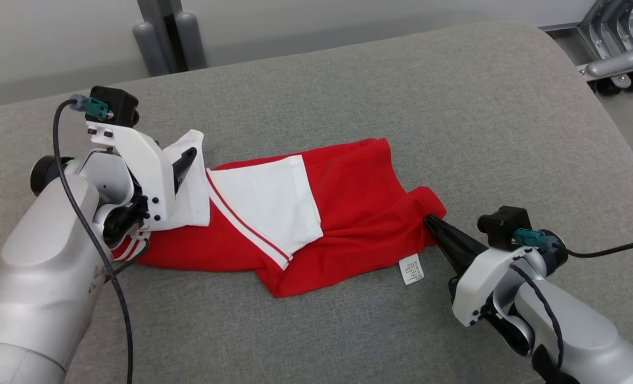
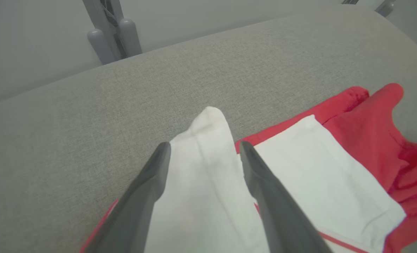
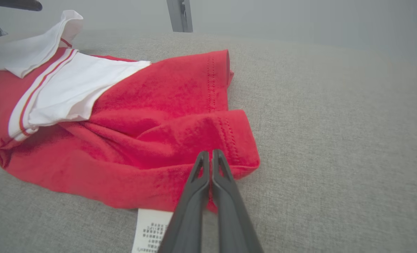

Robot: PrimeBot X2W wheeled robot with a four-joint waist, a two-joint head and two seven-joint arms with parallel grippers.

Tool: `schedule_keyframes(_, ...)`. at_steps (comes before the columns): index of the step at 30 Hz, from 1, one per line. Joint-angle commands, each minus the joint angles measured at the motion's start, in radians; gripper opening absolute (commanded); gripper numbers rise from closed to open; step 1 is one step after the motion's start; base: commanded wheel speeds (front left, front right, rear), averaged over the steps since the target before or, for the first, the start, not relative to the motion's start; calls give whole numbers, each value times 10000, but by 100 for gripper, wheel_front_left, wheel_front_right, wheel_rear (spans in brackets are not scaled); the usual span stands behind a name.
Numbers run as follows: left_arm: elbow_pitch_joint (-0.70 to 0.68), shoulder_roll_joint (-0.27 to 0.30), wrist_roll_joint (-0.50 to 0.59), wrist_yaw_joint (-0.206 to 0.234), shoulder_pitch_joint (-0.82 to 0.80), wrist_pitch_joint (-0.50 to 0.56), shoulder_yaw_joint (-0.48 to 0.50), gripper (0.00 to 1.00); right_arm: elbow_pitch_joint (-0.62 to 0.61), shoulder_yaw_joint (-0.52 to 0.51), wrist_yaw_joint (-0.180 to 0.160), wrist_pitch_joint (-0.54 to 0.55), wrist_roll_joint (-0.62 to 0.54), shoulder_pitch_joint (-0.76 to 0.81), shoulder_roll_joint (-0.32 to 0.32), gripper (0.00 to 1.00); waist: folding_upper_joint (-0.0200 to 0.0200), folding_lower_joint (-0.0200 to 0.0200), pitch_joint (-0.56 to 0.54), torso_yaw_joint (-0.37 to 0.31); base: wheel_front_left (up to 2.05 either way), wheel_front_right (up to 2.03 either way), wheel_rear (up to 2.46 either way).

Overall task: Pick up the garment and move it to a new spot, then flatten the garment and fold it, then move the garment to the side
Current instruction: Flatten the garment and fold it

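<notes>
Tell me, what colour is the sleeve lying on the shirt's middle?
White, with red stripes along its edge. The head view shows the sleeve best.

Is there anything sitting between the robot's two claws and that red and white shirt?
Nothing visible stands in the way. The right gripper is shut on the red hem of the garment, and the left gripper is open with the garment's white part lying between its fingers.

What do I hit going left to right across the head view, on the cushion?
left gripper → garment → label → right gripper
</notes>
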Motion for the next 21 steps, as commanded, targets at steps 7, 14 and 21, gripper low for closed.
schedule_keyframes(7,528,246,-17,-5,-854,-246,-613,100,55,89,-1,-59,29,-413,230,0,0,0,513,-342,0,0,0)
schedule_keyframes(14,1116,195,-75,-6,-1465,-334,-1164,100,126,172,-1,-117,-36,-688,506,0,0,0,917,-579,0,0,0)
schedule_keyframes(21,1655,159,-19,-6,-1868,-418,-1708,100,246,235,1,-127,40,-753,663,0,0,0,1047,-670,0,0,0)
